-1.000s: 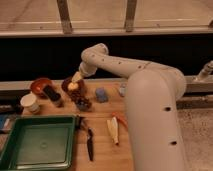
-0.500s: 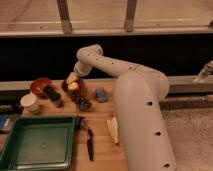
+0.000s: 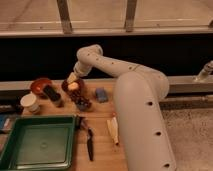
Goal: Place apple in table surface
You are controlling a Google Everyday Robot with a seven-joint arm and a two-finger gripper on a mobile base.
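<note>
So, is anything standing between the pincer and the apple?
Nothing visible does. The pincer is directly above the apple, which lies in the dark bowl.

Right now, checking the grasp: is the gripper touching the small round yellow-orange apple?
Cannot tell: camera view shows the gripper just above the apple, junction unclear.

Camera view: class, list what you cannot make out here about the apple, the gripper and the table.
- Apple: camera view; the gripper hangs just above it, over the dark bowl; contact between them is too blurred to tell.
- Table: camera view; right side hidden behind the robot's arm.
- Green tray: camera view; cut off by the bottom edge.
</note>
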